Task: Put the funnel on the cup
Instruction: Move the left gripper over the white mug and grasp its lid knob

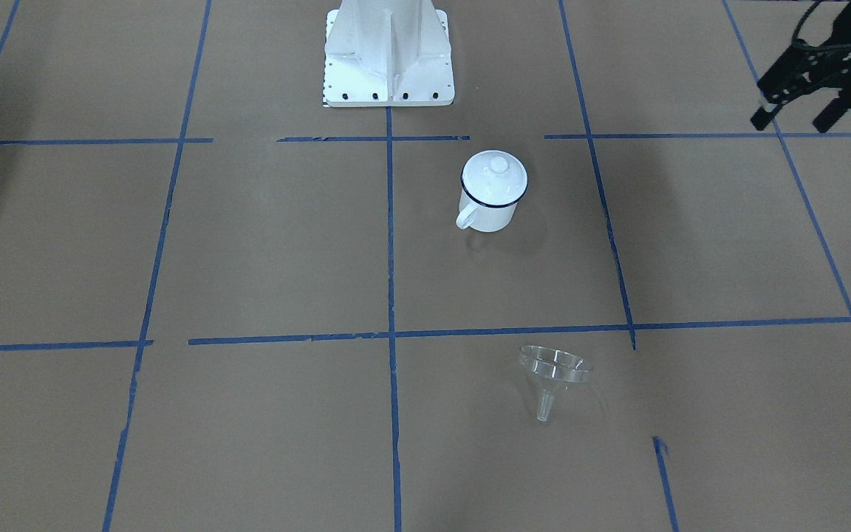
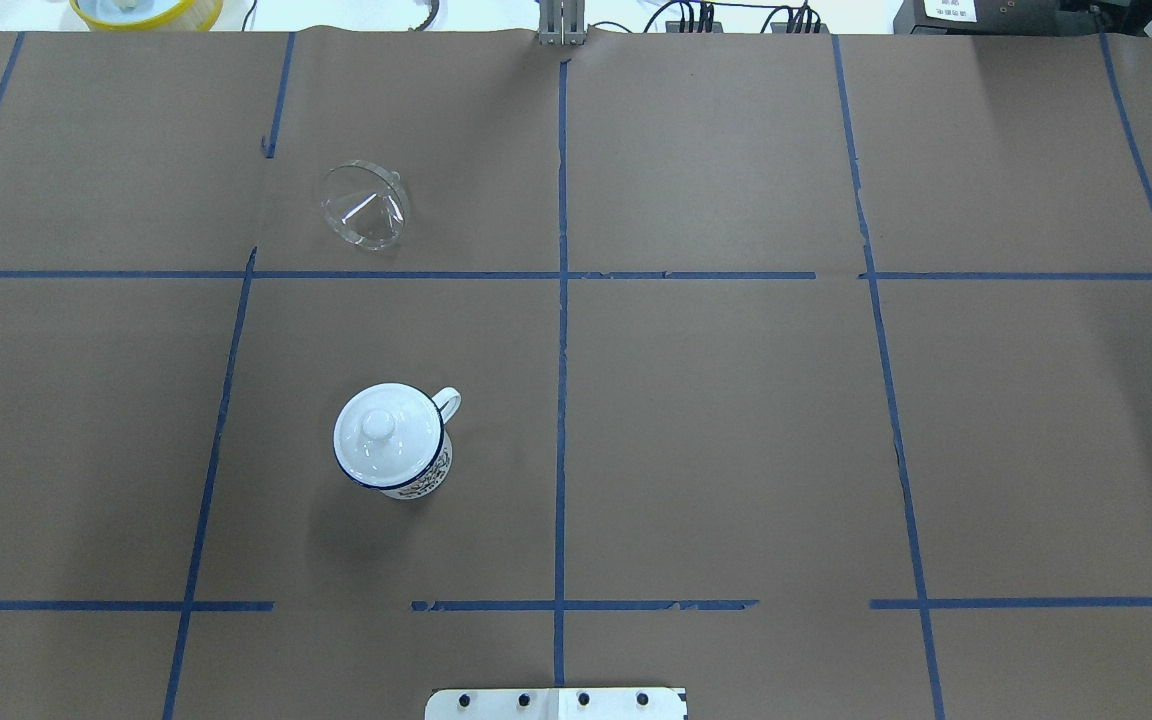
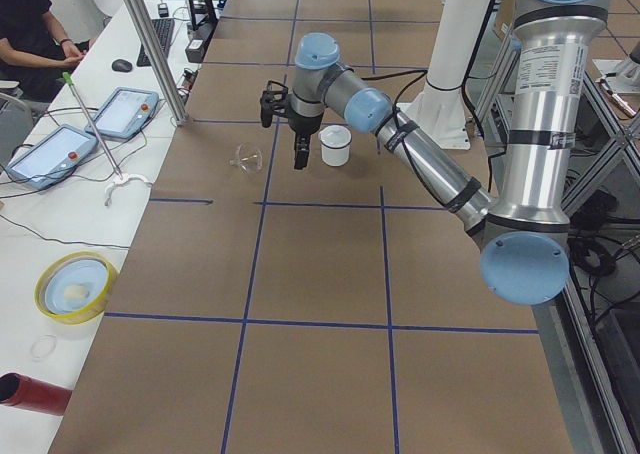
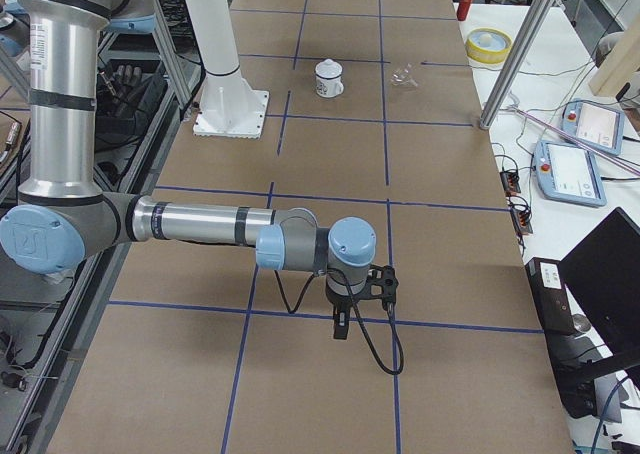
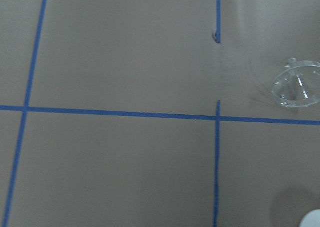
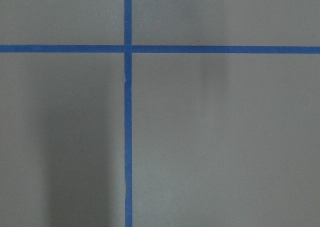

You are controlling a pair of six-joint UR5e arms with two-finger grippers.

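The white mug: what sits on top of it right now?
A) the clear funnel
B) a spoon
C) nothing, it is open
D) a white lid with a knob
D: a white knobbed lid covers the mug, and the funnel lies apart on the table.

A knobbed lid (image 2: 388,436) sits on the cup (image 2: 423,477), closing its mouth — around the cup, only flat brown paper (image 2: 706,430).

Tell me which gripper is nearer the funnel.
The left gripper, hovering on the funnel's side; the right gripper hangs at the table's far end.
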